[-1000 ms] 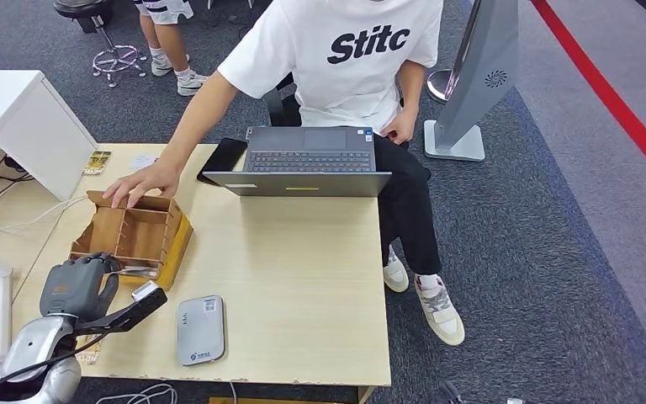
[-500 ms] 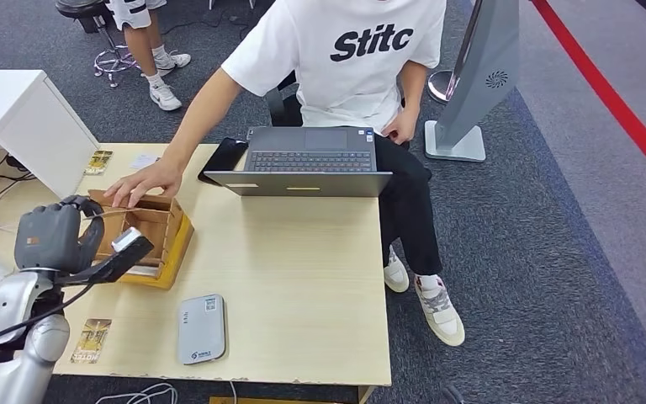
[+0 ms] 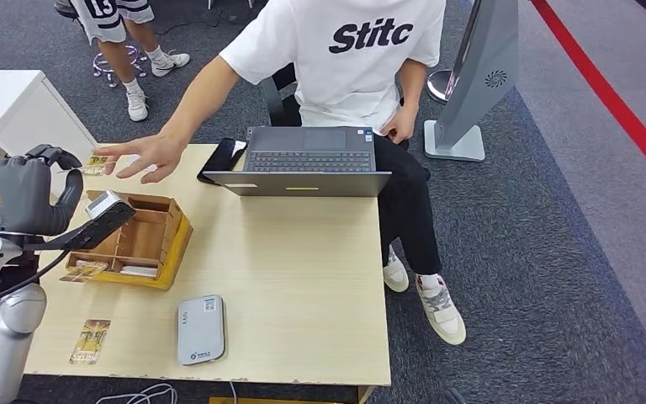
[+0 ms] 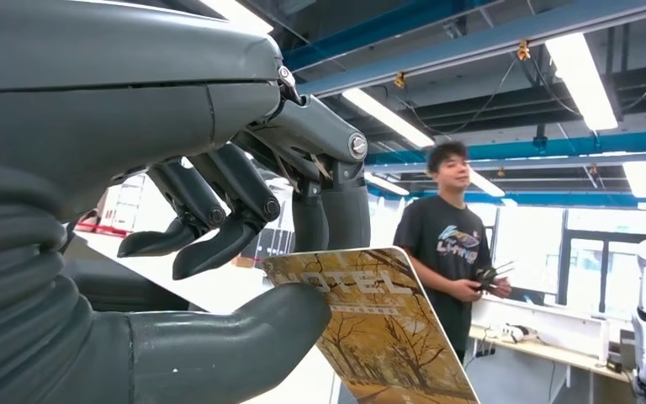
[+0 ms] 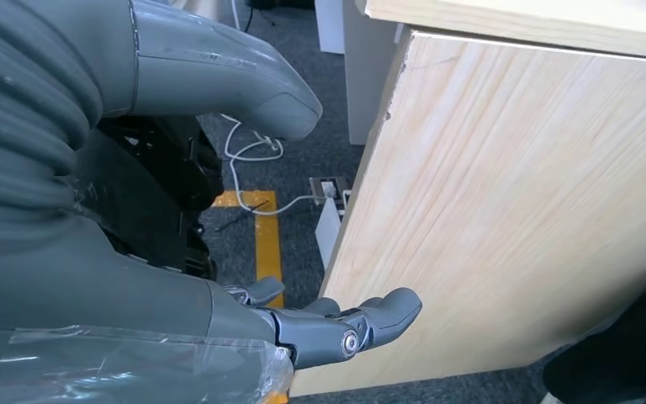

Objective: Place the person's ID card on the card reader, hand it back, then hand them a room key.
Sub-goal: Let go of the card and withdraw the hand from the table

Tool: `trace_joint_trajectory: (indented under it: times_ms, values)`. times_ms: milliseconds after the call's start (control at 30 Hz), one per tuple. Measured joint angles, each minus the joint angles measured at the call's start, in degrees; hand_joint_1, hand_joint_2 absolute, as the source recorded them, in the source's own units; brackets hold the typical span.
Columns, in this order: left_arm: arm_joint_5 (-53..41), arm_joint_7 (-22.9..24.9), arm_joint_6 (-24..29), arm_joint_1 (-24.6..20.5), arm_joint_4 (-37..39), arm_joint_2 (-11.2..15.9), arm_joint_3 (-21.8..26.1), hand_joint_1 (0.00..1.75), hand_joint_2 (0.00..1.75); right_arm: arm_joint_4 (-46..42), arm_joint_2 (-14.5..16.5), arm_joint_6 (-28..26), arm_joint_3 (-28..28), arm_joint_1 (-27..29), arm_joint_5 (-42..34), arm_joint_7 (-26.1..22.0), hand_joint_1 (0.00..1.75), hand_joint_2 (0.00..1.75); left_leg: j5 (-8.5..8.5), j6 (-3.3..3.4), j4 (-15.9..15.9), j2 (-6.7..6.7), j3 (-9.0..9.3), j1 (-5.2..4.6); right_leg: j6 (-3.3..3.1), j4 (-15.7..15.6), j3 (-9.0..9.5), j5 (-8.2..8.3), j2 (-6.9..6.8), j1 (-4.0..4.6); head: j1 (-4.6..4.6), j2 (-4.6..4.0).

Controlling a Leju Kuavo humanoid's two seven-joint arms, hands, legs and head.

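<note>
The left hand (image 3: pixel 18 195), raised at nine o'clock, pinches a room key (image 4: pixel 383 332). The wooden box (image 3: pixel 172 242) holds cards (image 3: pixel 139 271) in its near compartments. The right hand (image 5: pixel 219 252) hangs with fingers loosely apart, holding nothing.

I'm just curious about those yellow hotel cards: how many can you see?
4 cards: one pinched in the left hand, one in the wooden box, one on the table's near edge, one at its far edge by the person's hand. The box may hide more.
</note>
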Motion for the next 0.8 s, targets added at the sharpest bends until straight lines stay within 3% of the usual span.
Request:
trace_joint_trajectory:
  times_ms: [133, 200, 300, 333, 800]
  values:
    - [0.0, 0.0, 0.1, 0.0, 0.0, 0.1, 0.0, 1.73, 1.75, 0.2, 0.4, 0.2, -0.6, 0.1, 0.1, 0.0, 0.00, 1.75, 0.00, 0.00, 0.0, 0.00, 0.00, 0.00, 0.00, 0.0, 0.01, 0.00, 0.00, 0.00, -0.01, 0.00]
    - [-0.1, 0.0, 0.1, 0.0, 0.0, 0.1, 0.0, 1.58, 1.75, 0.2, 0.5, 0.2, -0.7, 0.2, 0.1, 0.0, 0.00, 1.75, 0.00, 0.00, 0.0, 0.00, 0.00, 0.00, 0.00, 0.0, 0.01, 0.00, 0.00, 0.00, -0.01, 0.00]
    - [-0.4, -0.1, 0.2, 0.1, 0.0, 0.2, 0.0, 0.38, 1.75, 0.2, 0.7, 0.3, -1.0, 0.3, 0.5, 0.2, 0.00, 1.75, 0.00, 0.00, 0.0, 0.04, 0.00, 0.00, 0.00, 0.0, -0.01, 0.00, 0.05, 0.00, 0.00, 0.00]
    - [-0.4, -0.3, 0.4, 0.1, 0.0, 0.2, 0.0, 0.05, 1.75, 0.2, 0.8, 0.4, -1.2, 0.4, 0.7, 0.3, 0.00, 1.75, 0.00, 0.00, 0.0, 0.05, 0.00, 0.00, 0.00, 0.0, -0.01, 0.00, 0.07, 0.00, 0.00, 0.00]
    - [-0.2, -1.0, 1.7, 0.4, 0.0, 0.3, 0.0, 0.00, 1.75, 0.3, 1.8, 1.0, -3.3, 1.3, 1.6, 0.8, 0.00, 1.75, -0.02, 0.03, 0.0, 0.02, -0.01, -0.01, 0.00, 0.0, 0.01, 0.00, 0.06, 0.00, -0.01, 0.00]
